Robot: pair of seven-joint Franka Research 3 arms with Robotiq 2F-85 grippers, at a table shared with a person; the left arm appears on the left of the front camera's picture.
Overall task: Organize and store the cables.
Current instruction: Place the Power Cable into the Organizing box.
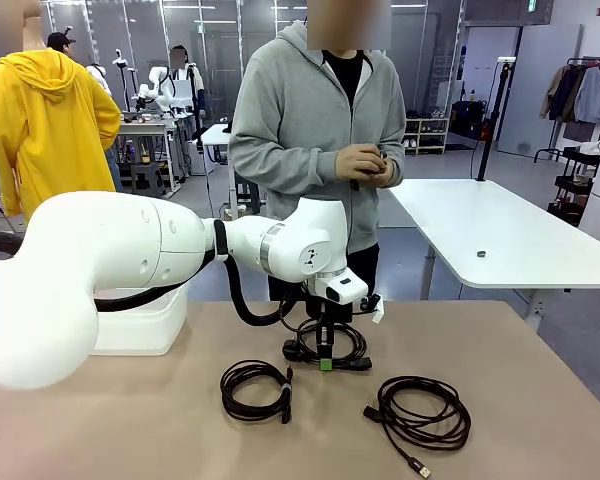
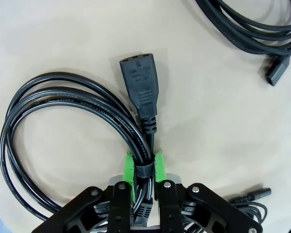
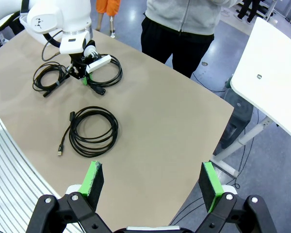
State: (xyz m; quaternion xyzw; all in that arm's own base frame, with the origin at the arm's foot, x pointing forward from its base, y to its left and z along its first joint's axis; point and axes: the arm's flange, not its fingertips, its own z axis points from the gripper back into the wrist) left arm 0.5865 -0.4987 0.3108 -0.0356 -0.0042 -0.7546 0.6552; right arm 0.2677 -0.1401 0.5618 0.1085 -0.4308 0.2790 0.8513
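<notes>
Three coiled black cables lie on the tan table (image 1: 500, 350). My left gripper (image 1: 325, 357) points straight down at the far middle coil, a power cable (image 1: 348, 337). In the left wrist view this gripper (image 2: 144, 170) is shut on the power cable (image 2: 63, 97) right at its small band, with the plug (image 2: 140, 85) lying just beyond the green pads (image 2: 129, 170). A second cable (image 1: 257, 390) sits near the front centre and a third cable (image 1: 420, 412) to the right. My right gripper (image 3: 151, 179) hovers high above the table's right corner, open and holding nothing.
A white bin (image 1: 140, 325) stands at the table's left, behind my left arm. A person in a grey hoodie (image 1: 315, 120) stands at the far edge, hands (image 1: 365, 165) together at chest height. A white table (image 1: 500, 235) stands beyond on the right.
</notes>
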